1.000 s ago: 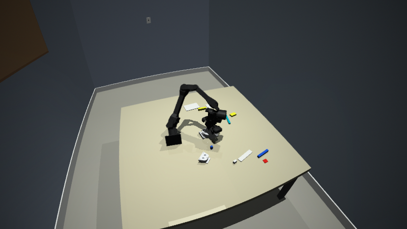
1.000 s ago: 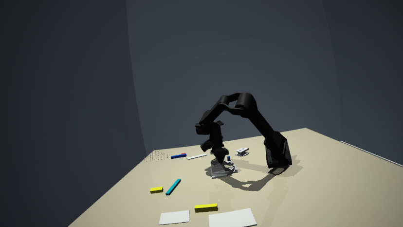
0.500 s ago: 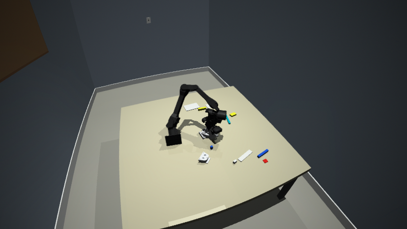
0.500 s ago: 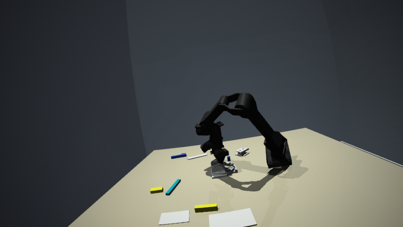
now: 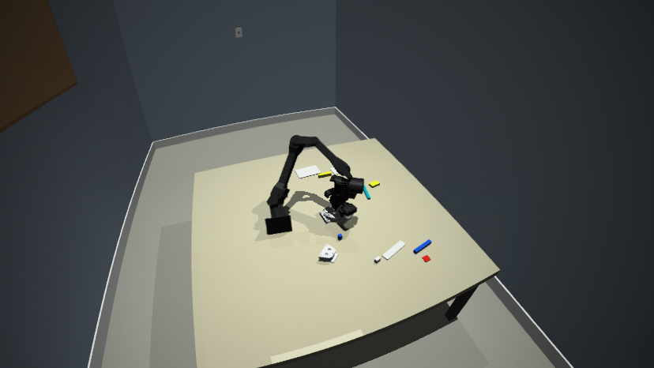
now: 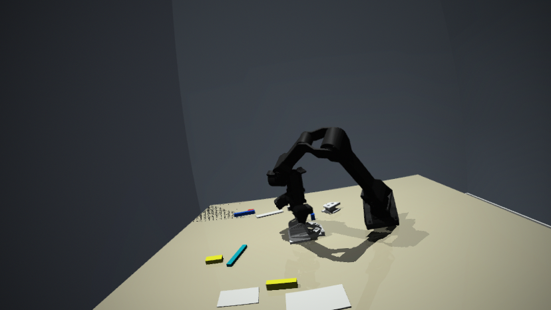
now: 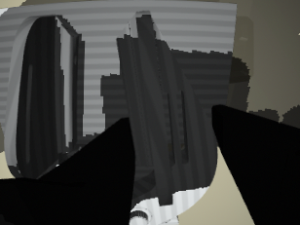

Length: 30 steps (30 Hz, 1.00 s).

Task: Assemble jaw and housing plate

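My gripper (image 7: 172,121) (image 6: 300,221) is shut on a dark, shaded jaw (image 7: 155,96), with one black finger on each side of it. The jaw is low over the pale base (image 7: 99,53) (image 6: 323,232) (image 5: 324,219); I cannot tell whether it touches the base or whether its teeth mesh. The other jaw (image 7: 39,92) is at the left of the wrist view, apart from the held one. A round white stub (image 7: 139,214) shows at the bottom edge there. The pins under the jaws are hidden. The white housing plate (image 5: 328,251) (image 6: 331,205) lies tilted, away from the base.
A small blue block (image 5: 339,236) (image 6: 312,216) lies between base and housing plate. A white bar (image 5: 393,249), blue bar (image 5: 422,245) and red piece (image 5: 426,258) lie to the right. Yellow blocks (image 6: 213,259) (image 6: 281,284), a teal bar (image 6: 236,255) and white sheets (image 6: 238,297) (image 6: 318,297) lie beyond the arm.
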Each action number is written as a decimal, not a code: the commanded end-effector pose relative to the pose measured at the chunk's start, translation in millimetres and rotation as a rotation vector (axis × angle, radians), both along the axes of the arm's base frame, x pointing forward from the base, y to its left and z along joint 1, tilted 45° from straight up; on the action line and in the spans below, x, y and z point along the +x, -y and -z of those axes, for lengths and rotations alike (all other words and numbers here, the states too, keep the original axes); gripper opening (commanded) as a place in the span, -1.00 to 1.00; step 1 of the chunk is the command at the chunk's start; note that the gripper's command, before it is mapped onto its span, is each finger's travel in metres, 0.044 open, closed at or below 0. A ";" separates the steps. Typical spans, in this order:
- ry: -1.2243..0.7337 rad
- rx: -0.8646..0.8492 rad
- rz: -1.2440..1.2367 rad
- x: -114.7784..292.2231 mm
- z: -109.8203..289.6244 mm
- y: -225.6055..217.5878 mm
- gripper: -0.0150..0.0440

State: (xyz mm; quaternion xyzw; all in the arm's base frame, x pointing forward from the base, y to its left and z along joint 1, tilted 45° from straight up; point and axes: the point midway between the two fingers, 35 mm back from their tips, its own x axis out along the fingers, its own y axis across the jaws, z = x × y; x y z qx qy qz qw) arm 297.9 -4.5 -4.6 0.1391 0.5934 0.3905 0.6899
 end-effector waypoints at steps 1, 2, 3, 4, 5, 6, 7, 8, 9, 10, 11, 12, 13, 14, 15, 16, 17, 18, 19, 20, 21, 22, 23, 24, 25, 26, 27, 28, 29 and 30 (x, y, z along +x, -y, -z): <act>-0.004 0.003 0.004 -0.4 0.9 -1.2 -0.04; -0.004 0.003 0.004 -0.4 0.9 -1.2 -0.04; -0.004 0.003 0.004 -0.4 0.9 -1.2 -0.04; -0.004 0.003 0.004 -0.4 0.9 -1.2 -0.04; -0.004 0.003 0.004 -0.4 1.0 -1.3 -0.04; -0.004 0.003 0.004 -0.4 1.4 -1.7 -0.04; -0.004 0.003 0.004 -0.4 2.0 -2.3 -0.04; -0.004 0.004 0.004 -0.5 2.6 -2.9 -0.04; -0.004 0.004 0.004 -0.5 3.0 -3.3 -0.04; -0.004 0.004 0.004 -0.5 3.1 -3.4 -0.04; -0.004 0.004 0.004 -0.5 3.1 -3.4 -0.04; -0.004 0.004 0.004 -0.5 3.1 -3.4 -0.04; -0.004 0.004 0.004 -0.5 3.1 -3.4 -0.04; -0.004 0.004 0.004 -0.5 3.1 -3.4 -0.04; -0.004 0.004 0.004 -0.5 3.1 -3.4 -0.04; -0.004 0.004 0.004 -0.5 3.1 -3.4 -0.04; -0.004 0.004 0.003 -0.5 3.2 -3.5 -0.04; -0.004 0.004 0.003 -0.5 3.6 -3.9 -0.04; -0.003 0.004 0.002 -0.5 4.2 -4.5 -0.04; -0.002 0.004 0.002 -0.5 4.8 -5.1 -0.04; -0.002 0.004 0.002 -0.5 5.1 -5.5 -0.04; -0.002 0.004 0.001 -0.5 5.3 -5.6 -0.04; -0.002 0.004 0.001 -0.5 5.3 -5.6 -0.04; -0.002 0.004 0.001 -0.5 5.3 -5.6 -0.04; -0.002 0.004 0.001 -0.5 5.3 -5.6 -0.04; -0.002 0.004 0.001 -0.5 5.3 -5.6 -0.04; -0.002 0.004 0.001 -0.5 5.3 -5.6 -0.04; -0.002 0.004 0.001 -0.5 5.3 -5.6 -0.04; -0.002 0.004 0.001 -0.5 5.4 -5.7 -0.04; -0.001 0.004 0.001 -0.5 5.7 -6.1 -0.04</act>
